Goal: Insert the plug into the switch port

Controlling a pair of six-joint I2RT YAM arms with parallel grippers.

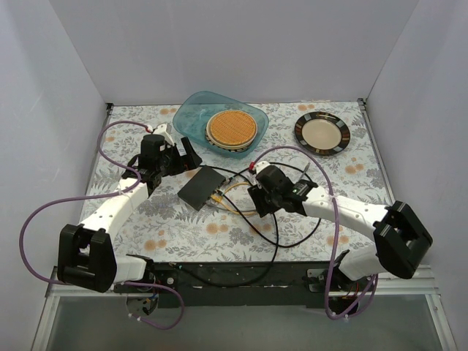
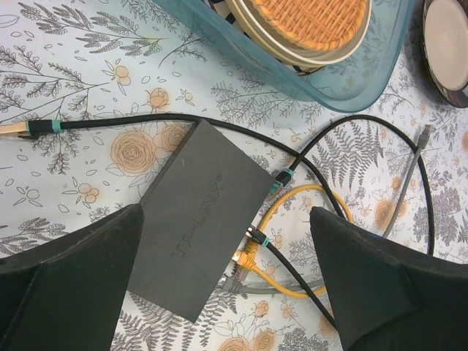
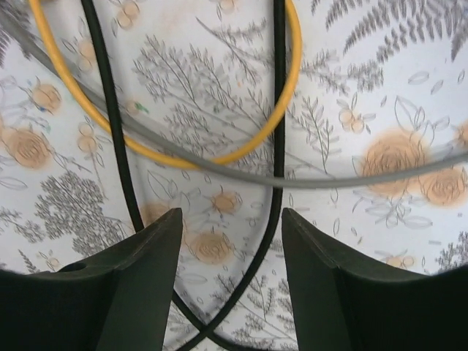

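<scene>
We see L hand point(image 2: 227, 219) wide, switch point(image 2: 194, 227) just below it; R hand point(image 3: 230, 219) half-open, black cable point(image 3: 278, 110) in its gap

In the top view the left arm point(image 1: 110, 212) starts from its base at seven o'clock and reaches toward one o'clock, with the wrist bent over. The left gripper point(image 1: 186, 157) points toward three o'clock, its jaws spread wide. The right arm point(image 1: 351, 212) stretches low from its base at four o'clock toward ten o'clock. The right gripper point(image 1: 256, 196) faces down, its jaws parted less widely than the left's.
</scene>
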